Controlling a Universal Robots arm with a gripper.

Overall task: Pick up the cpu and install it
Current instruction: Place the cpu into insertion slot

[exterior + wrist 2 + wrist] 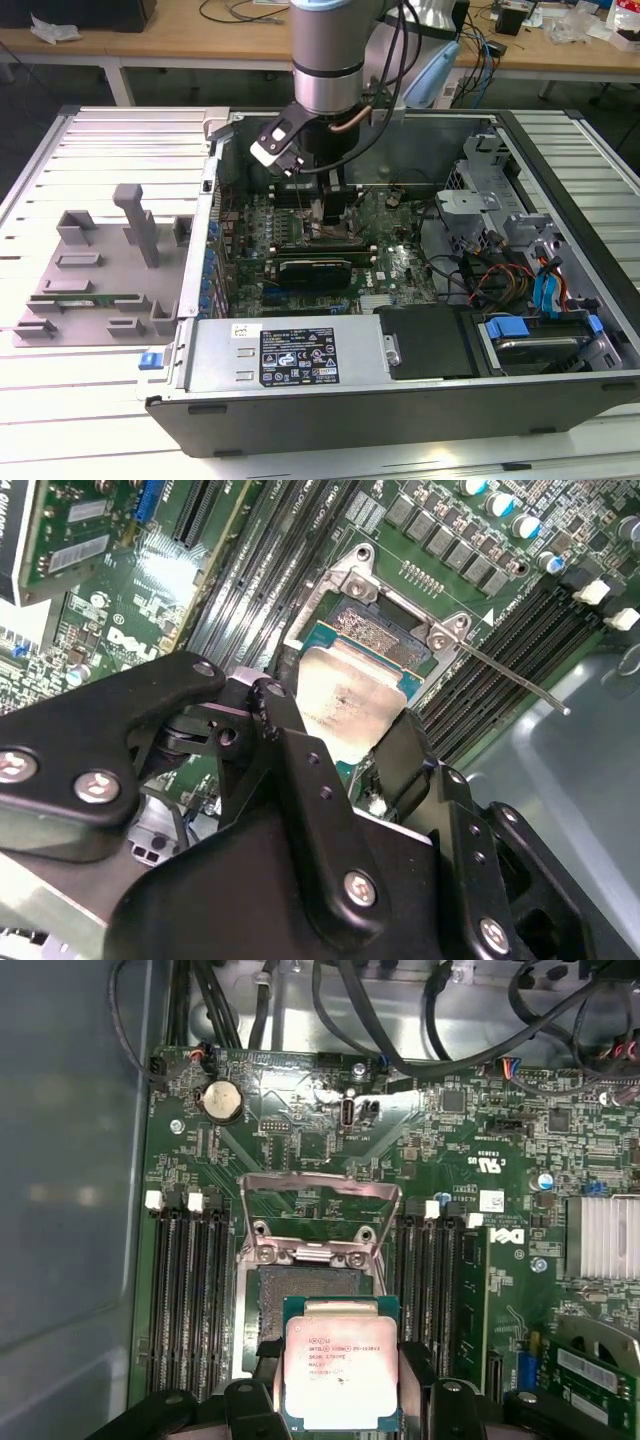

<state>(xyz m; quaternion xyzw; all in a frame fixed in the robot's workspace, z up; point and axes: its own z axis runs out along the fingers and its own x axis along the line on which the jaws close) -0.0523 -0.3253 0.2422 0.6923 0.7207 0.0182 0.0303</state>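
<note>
The cpu [340, 1365], a square chip with a shiny silver top and a thin green edge, sits between my gripper's [340, 1372] two black fingers [415, 1365], which are shut on its sides. It hovers partly over the near edge of the dark socket [310, 1285], whose metal frame lid [320, 1210] stands raised. In the second wrist view the cpu [350, 695] hangs just beside the open socket [378, 630], with the thin retention lever [510, 675] swung out. In the exterior view my gripper [325, 205] reaches down into the open computer case [560, 400] over the motherboard.
Black memory slots [185, 1290] flank the socket on both sides. An expansion card [315, 270] lies close by, and cables [490, 280] and drive cages [540, 330] fill the case on the exterior view's right. A grey fixture tray [100, 280] sits outside the case on the exterior view's left.
</note>
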